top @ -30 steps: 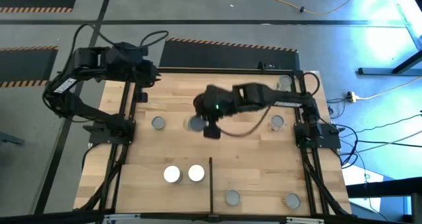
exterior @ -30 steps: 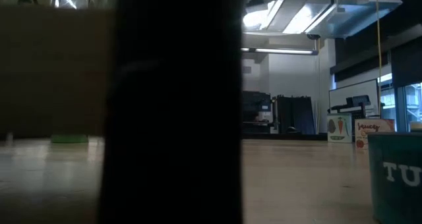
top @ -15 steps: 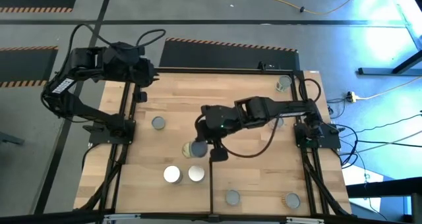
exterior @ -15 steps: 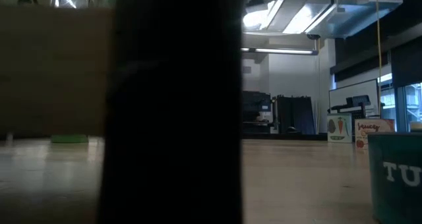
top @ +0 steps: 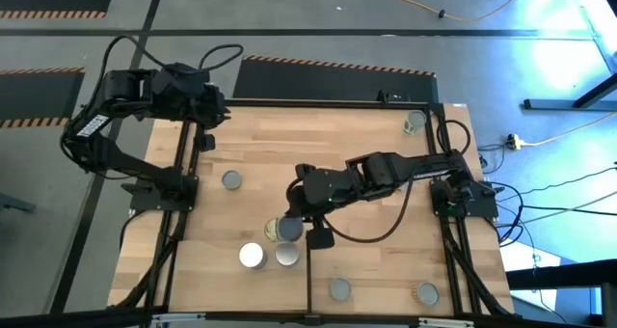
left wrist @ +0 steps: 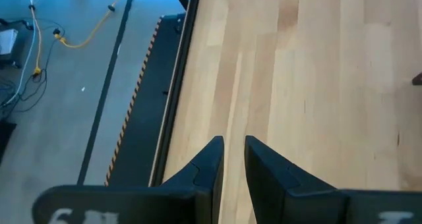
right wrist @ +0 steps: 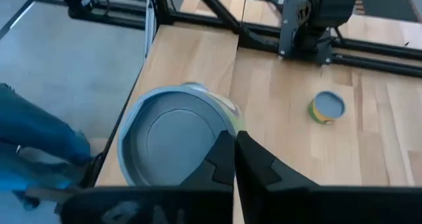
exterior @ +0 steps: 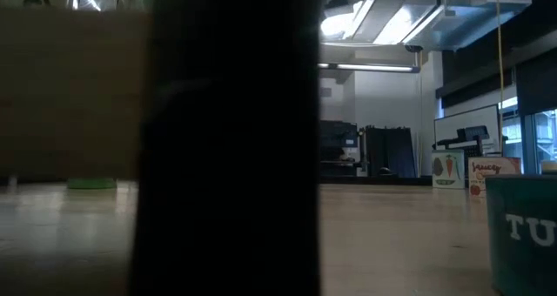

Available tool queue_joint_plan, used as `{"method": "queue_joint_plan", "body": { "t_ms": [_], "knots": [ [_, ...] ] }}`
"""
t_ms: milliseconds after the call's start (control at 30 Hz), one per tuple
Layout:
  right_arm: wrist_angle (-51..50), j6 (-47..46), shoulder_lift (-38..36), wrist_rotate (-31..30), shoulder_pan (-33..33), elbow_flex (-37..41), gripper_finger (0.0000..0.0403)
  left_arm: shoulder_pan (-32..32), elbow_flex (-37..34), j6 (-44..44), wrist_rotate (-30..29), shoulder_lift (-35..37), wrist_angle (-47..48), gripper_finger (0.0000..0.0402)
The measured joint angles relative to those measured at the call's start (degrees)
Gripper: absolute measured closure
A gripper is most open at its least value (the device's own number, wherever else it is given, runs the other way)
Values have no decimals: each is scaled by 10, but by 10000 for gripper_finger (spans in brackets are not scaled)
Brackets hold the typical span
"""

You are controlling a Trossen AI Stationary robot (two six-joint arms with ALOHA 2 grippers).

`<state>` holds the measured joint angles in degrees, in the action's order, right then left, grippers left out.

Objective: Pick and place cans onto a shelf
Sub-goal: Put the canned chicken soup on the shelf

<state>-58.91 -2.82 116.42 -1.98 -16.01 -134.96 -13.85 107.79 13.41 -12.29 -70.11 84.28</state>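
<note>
Two arms face you: your left gripper (top: 200, 135) waits at the table's far left corner, fingers (left wrist: 210, 165) nearly closed on nothing. Your right gripper (top: 289, 228) grasps a grey-topped metal can (top: 288, 229) above the pale wooden shelf (top: 222, 270), clear of two white-topped cans (top: 253, 256).

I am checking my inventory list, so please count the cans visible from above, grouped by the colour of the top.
Grey-topped cans: 5, one held by the right gripper
White-topped cans: 2
Total: 7 visible; the right arm may hide more.
</note>
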Motion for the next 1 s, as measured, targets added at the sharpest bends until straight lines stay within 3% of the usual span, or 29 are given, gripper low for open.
{"method": "queue_joint_plan", "body": {
  "t_ms": [100,333,467,600,867,1000],
  "knots": [
    [20,-7,0,-5,1,0,401,0,0,-8,11,0,15,346],
    [30,-15,1,-16,2,4,401,0,0,-17,97,0,20,346],
    [30,-15,1,-25,2,4,401,0,0,-28,170,0,19,347],
    [30,-34,1,-74,3,4,401,18,0,-25,242,-3,5,347],
    [29,-105,4,-243,14,4,401,96,0,-71,210,-29,-49,347],
    [30,-114,4,-294,18,4,401,142,0,-22,175,-48,-50,347]
  ]
}}
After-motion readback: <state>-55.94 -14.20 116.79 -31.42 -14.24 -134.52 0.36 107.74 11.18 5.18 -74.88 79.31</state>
